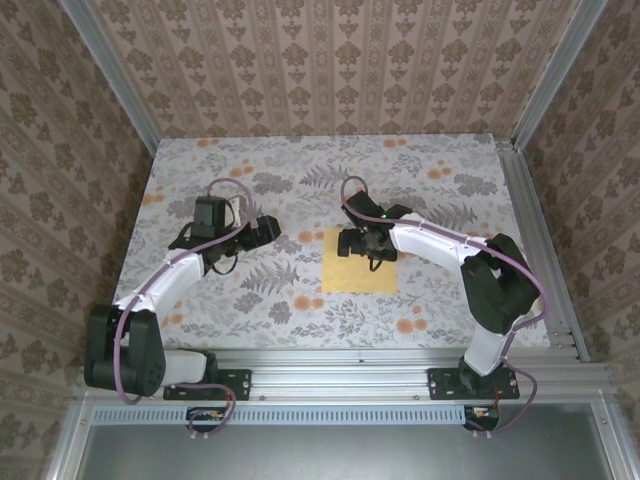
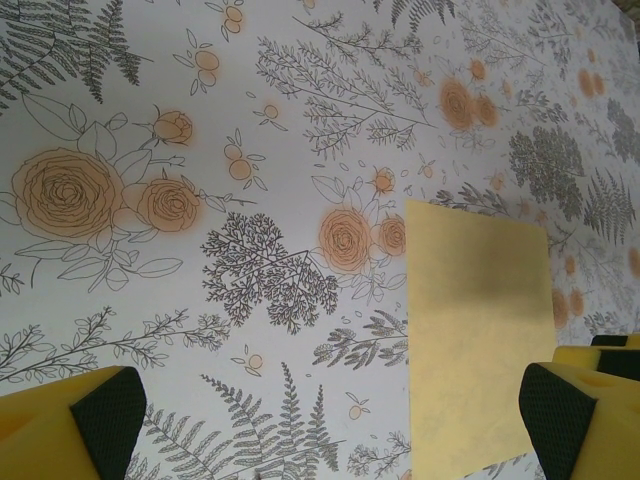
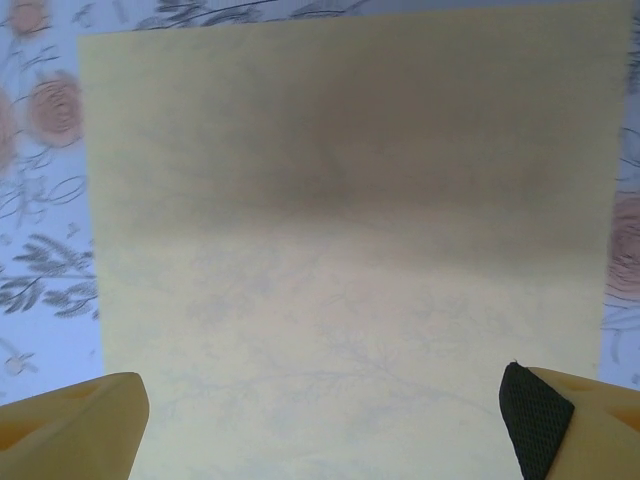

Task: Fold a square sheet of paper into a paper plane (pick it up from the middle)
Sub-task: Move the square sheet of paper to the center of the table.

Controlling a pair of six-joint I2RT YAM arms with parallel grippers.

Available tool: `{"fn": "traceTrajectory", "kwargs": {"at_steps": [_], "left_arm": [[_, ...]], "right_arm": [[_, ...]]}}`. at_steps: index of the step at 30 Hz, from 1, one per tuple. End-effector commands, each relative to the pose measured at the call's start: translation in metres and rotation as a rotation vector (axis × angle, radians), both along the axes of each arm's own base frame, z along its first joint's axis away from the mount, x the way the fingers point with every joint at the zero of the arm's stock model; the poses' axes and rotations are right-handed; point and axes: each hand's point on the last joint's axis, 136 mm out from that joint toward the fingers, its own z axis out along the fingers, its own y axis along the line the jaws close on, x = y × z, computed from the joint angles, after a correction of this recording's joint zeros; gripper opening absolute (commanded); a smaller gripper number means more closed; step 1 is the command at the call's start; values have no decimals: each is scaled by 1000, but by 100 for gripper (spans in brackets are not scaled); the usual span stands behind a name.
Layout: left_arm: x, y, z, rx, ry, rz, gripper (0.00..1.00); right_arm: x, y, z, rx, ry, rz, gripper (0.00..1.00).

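The square sheet of paper [image 1: 358, 268] is pale yellow and lies flat and unfolded on the flowered table, right of centre. My right gripper [image 1: 364, 244] hovers over the sheet's far half, open. In the right wrist view the sheet [image 3: 340, 250] spreads between and beyond the wide-apart fingers, with the right gripper [image 3: 320, 430] holding nothing. My left gripper [image 1: 266, 229] stands open to the left of the sheet, apart from it. From the left wrist, the sheet [image 2: 480, 320] lies ahead on the right, and the left gripper [image 2: 335, 430] is over bare tablecloth. The paper plane is out of view.
The tablecloth [image 1: 250, 290] carries grey fern and orange flower prints. Patterned walls close in the back and both sides, and an aluminium rail [image 1: 350, 358] runs along the near edge where the arm bases are bolted.
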Motion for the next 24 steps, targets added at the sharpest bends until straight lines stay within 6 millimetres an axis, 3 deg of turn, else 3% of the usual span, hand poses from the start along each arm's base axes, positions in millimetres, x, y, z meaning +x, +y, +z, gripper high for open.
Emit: {"fn": "traceTrajectory", "kwargs": {"at_steps": [1,12,24], "left_arm": [[3,-5,8,5,-18,-31,100],[1,-6,6,2,-10,-41,100],[-1,-7,4,7,-3,-34,100]], "right_arm": [[9,-9,-4,-75,-4,-104,97],[24,8,-29,-118,22,-63,97],[18,21,-64,-120,120,53,95]]}}
